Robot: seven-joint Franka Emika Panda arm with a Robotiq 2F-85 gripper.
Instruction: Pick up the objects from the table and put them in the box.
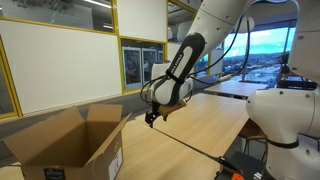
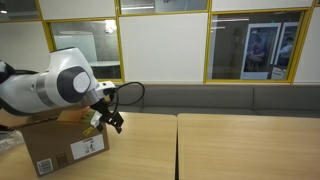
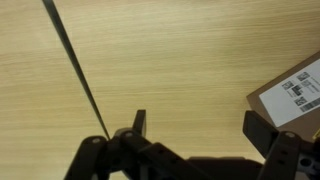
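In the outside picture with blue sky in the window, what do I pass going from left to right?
box → pincer → white robot base

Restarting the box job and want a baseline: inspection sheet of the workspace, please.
Surface: light wood table with a dark seam across it.
Job's things: box is open with its flaps up and has a label on its side. Nothing to pick seen in any view.
Clutter: crumpled clear plastic beside the box.
Grippers: pincer is open and empty, above the table beside the box.
Cables: black cable loops at the wrist, off the table.
Surroundings: yellow-framed glass partitions and a grey bench behind the table.
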